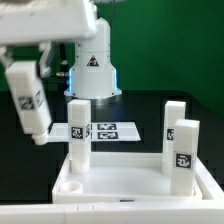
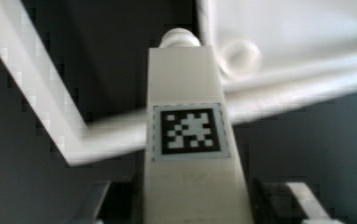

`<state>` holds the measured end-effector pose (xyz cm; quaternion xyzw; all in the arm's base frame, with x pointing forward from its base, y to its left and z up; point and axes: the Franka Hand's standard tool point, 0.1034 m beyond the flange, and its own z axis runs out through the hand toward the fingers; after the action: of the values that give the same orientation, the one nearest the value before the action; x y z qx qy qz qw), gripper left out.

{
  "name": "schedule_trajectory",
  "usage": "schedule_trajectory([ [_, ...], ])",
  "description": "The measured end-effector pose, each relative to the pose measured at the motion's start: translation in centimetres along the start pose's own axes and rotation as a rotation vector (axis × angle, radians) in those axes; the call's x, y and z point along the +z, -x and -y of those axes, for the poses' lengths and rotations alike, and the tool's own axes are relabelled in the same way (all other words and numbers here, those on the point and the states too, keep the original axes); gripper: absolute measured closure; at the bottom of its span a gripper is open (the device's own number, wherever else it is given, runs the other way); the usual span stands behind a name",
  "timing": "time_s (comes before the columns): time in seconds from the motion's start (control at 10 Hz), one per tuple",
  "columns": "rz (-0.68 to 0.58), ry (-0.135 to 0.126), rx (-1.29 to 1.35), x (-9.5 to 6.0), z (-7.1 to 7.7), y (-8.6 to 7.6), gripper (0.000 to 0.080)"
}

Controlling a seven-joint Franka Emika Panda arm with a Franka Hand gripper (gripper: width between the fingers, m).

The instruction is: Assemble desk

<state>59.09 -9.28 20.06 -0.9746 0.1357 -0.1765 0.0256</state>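
In the exterior view the large flat white plastic desk panel (image 1: 120, 186), rimmed, lies on the dark table (image 1: 150, 105) in the foreground with three white block legs standing upright on it: one leg (image 1: 79, 134) toward the exterior view's left, two legs (image 1: 175, 122) (image 1: 184, 155) toward its right, each bearing a black-and-white square tag; behind them the thin flat white marker board (image 1: 105, 129) lies before the big white robot base (image 1: 92, 60); at the exterior view's left a fourth white block leg (image 1: 28, 102) hangs tilted above the table, clear of the panel, its upper end hidden under the arm, so the gripper itself is only partly visible there. The wrist view also shows the grip: the gripper (image 2: 193, 195) is clamped on that tagged leg (image 2: 191, 120), dark fingers (image 2: 109, 200) flanking its sides; beyond the leg's rounded tip a blurred panel rim (image 2: 86, 90) and a round corner socket (image 2: 242, 55) appear.
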Motion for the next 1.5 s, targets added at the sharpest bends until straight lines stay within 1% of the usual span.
schedule_trajectory([
  [0.1,-0.13,0.017,-0.033,-0.1,1.2,0.5,0.0515],
  [0.2,-0.177,0.049,-0.033,0.8,0.3,2.3,0.0515],
  [0.3,-0.136,0.039,-0.03,1.2,0.5,2.8,0.0515],
  [0.4,-0.145,0.037,-0.03,1.0,0.6,2.3,0.0515],
  [0.5,-0.14,0.038,-0.026,1.3,0.7,2.5,0.0515],
  [0.6,-0.121,0.029,-0.002,2.2,1.8,2.4,0.0515],
  [0.7,-0.13,0.029,-0.011,2.9,2.9,2.2,0.0515],
  [0.9,-0.138,0.037,-0.024,4.1,4.0,3.0,0.0515],
  [1.2,-0.137,0.039,-0.021,4.2,3.7,2.9,0.0515],
  [1.3,-0.134,0.041,-0.021,4.4,3.7,3.0,0.0515],
  [1.5,-0.126,0.046,-0.025,5.4,3.8,2.3,0.0515],
])
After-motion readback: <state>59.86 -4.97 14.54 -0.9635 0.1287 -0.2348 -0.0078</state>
